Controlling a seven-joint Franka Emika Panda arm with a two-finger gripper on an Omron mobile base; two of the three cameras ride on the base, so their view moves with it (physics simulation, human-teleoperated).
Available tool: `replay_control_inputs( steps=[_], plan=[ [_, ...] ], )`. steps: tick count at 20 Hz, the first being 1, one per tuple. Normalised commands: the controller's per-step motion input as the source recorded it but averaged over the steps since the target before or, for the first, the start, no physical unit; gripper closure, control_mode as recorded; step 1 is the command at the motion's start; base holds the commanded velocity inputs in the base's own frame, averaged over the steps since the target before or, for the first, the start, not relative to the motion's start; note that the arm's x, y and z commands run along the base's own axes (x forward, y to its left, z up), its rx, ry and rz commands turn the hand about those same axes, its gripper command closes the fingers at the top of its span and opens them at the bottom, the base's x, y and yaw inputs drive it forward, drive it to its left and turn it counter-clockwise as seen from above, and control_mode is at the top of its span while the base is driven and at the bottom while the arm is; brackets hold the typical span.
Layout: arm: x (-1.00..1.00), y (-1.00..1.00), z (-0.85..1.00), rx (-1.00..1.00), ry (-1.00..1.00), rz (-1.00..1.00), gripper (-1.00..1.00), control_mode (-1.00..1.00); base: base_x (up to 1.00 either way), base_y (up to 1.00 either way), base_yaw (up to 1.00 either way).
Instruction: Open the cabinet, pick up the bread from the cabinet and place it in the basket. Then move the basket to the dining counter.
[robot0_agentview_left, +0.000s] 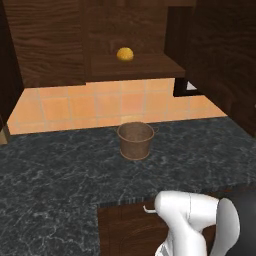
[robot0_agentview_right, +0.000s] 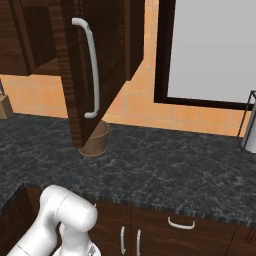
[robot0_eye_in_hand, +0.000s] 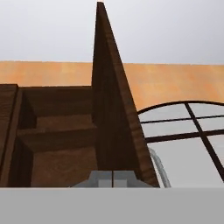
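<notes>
The gripper (robot0_eye_in_hand: 113, 177) is seen at the bottom of the hand view with its two tips pressed together and nothing pinched between them. It is aimed upward along the edge of the opened cabinet door (robot0_eye_in_hand: 114, 118), which rises straight ahead of it; to the left the cabinet's shelves (robot0_eye_in_hand: 57, 131) are seen from below, and to the right an arched window (robot0_eye_in_hand: 188, 135).

The arm's white elbow (robot0_agentview_left: 192, 212) is held low in front of the black granite counter (robot0_agentview_left: 60, 160), folded close to the base.

The bread (robot0_agentview_left: 125, 54) is lying on the lower shelf of the open cabinet (robot0_agentview_left: 47, 40). The basket (robot0_agentview_left: 135, 140) is standing upright on the granite counter directly beneath that shelf, well apart from the bread. In the right base view the basket is partly hidden behind the swung-out door, whose silver bar handle (robot0_agentview_right: 91, 70) is facing the camera.
</notes>
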Motion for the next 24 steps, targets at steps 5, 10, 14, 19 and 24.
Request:
replay_control_inputs(
  steps=[5,10,14,19,24],
  plan=[
    [0.95,1.00,-0.09,-0.14,0.09,-0.28,1.00,-1.00,0.00,0.00,0.00],
    [0.99,0.72,-0.29,-0.08,0.25,-0.09,1.00,-1.00,0.00,0.00,0.00],
    [0.84,0.22,-0.19,0.00,0.18,0.06,1.00,-1.00,0.00,0.00,0.00],
    [0.72,0.37,0.17,0.00,0.20,0.03,-1.00,-1.00,0.00,0.00,0.00],
    [0.67,-0.02,0.00,0.09,0.30,0.02,-1.00,-1.00,0.00,0.00,0.00]
  ],
)
